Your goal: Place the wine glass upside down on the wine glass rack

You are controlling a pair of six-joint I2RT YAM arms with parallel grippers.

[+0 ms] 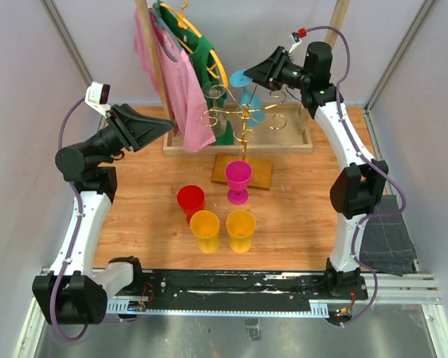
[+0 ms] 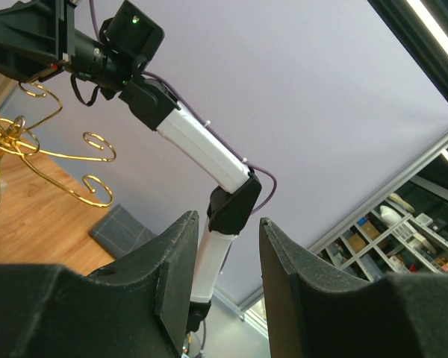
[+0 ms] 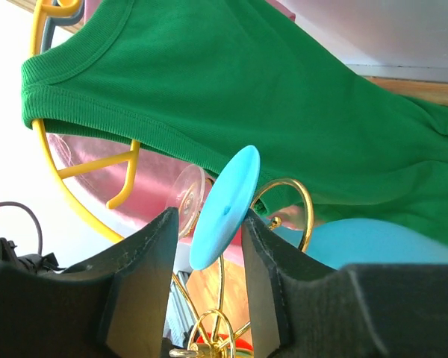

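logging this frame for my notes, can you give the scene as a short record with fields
rack: gold wine glass rack, back of table
hung foot up: blue wine glass, clear glass
right fingers: open, either side of blue foot
left fingers: open, empty
standing on table: magenta glass, red glass, two yellow glasses

Foreground: left gripper [image 2: 228, 224], dark jaws standing apart.
Left edge: rack [image 2: 30, 142], gold curled arms.
Upper left: right arm [image 2: 201, 145], white and black, above rack.
Lower left: wooden table [image 2: 37, 216]; dark cloth [image 2: 123, 227] at its edge.
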